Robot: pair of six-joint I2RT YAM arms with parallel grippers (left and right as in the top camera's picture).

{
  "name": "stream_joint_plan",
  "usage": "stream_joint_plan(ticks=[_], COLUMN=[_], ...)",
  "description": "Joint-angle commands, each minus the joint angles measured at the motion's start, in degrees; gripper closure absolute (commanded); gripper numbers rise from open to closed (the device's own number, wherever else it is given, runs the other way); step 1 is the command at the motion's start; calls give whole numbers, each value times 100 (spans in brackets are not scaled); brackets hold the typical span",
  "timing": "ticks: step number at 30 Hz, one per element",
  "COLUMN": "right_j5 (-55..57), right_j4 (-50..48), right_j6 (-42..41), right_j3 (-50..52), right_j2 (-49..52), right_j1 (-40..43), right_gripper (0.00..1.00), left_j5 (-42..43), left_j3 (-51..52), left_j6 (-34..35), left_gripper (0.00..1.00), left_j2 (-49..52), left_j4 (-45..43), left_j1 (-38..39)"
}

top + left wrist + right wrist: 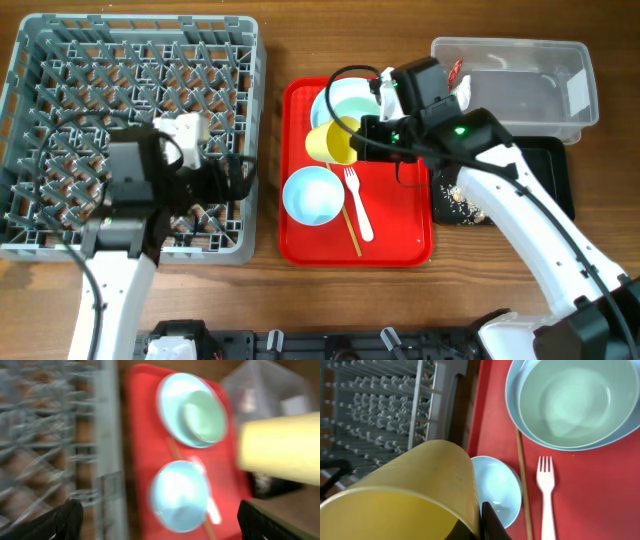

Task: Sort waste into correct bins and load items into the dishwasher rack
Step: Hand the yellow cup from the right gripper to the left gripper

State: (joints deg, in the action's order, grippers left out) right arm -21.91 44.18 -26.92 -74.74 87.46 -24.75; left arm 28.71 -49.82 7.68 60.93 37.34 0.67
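Note:
My right gripper (362, 138) is shut on the rim of the yellow cup (333, 142) and holds it above the red serving tray (400, 240); the cup (405, 495) fills the right wrist view beside my finger (482, 522). On the tray lie a pale blue plate (322, 97) with a mint bowl (350, 100) in it, a second bowl (312, 195), a white fork (358, 208) and a chopstick (351, 228). My left gripper (238, 180) is open and empty over the right edge of the grey dishwasher rack (60, 60). The left wrist view is blurred and shows its open fingers (162, 522).
The clear tub (540, 75) stands at the back right, with a bit of red-and-white wrapper (456, 68) at its left end. The black tray (555, 180) lies in front of it, partly under my right arm, with whitish crumbs (462, 207) at its left.

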Motion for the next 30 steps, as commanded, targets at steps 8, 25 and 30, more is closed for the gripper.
stream_joint_plan(ticks=[8, 25, 30], right_j5=[-3036, -4631, -4627], right_j4=[-192, -680, -671], right_j6=[595, 529, 479], right_j3=[-46, -46, -46], right_j2=[157, 157, 157], right_j1=[481, 481, 481], right_gripper=[96, 95, 96], left_j5=[3388, 4824, 4940], left_j3=[-140, -140, -140], left_j6=[181, 184, 181], left_gripper=[0, 2, 10], left_j2=[916, 990, 990], left_j4=[-1801, -3333, -3467], left_j1=[522, 929, 929])
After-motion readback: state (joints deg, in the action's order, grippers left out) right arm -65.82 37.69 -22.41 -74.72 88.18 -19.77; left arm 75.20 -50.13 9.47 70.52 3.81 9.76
